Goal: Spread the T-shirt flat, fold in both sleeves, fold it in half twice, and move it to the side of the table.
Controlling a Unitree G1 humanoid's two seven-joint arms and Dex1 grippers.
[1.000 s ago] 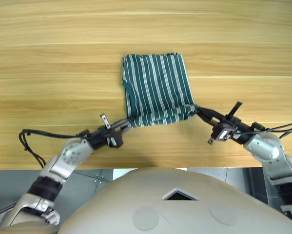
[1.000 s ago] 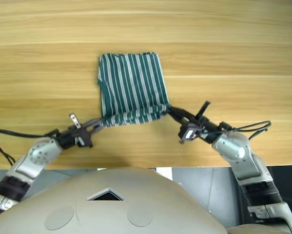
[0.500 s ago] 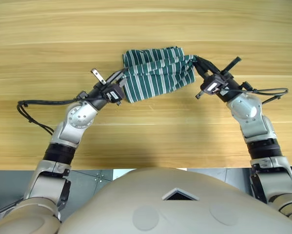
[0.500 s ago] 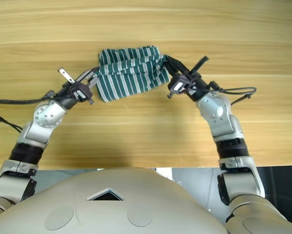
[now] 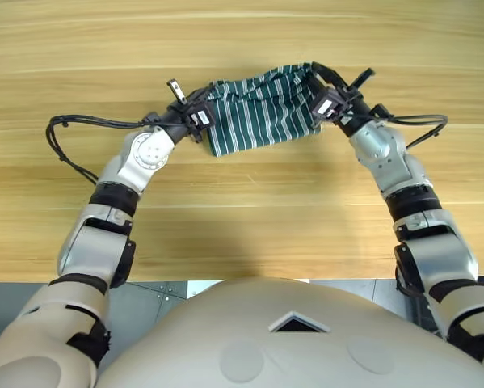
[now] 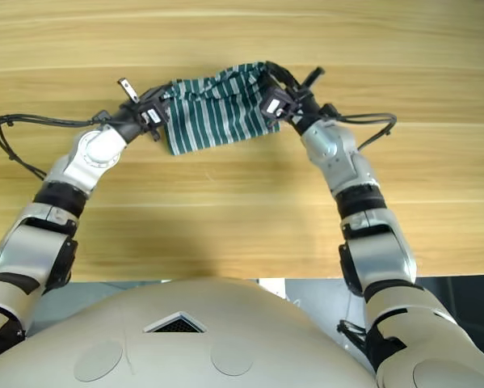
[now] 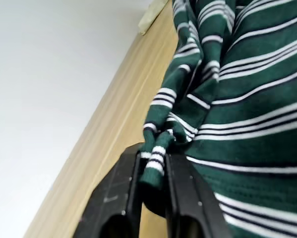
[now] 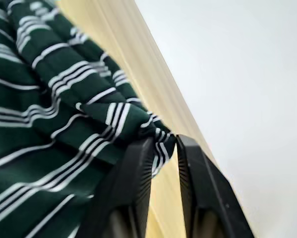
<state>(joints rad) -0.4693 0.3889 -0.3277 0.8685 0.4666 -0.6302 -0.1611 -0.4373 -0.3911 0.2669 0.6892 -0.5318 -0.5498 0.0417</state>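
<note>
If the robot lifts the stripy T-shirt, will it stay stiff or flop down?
Probably floppy: the T-shirt droops and wrinkles between the left gripper and the right gripper. It is likely light, since two small pinches at its edges hold it up. It seems unlikely to slip, as cloth is wedged inside each gripper.

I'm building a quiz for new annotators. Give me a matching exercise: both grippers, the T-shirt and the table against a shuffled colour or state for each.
1 left gripper
2 right gripper
3 T-shirt
4 table

A light wood
B dark green, white stripes
C shut on the T-shirt's corner at the robot's right
D shut on the T-shirt's corner at the robot's left

Pairs: 1-D, 2-C, 3-B, 4-A
</note>
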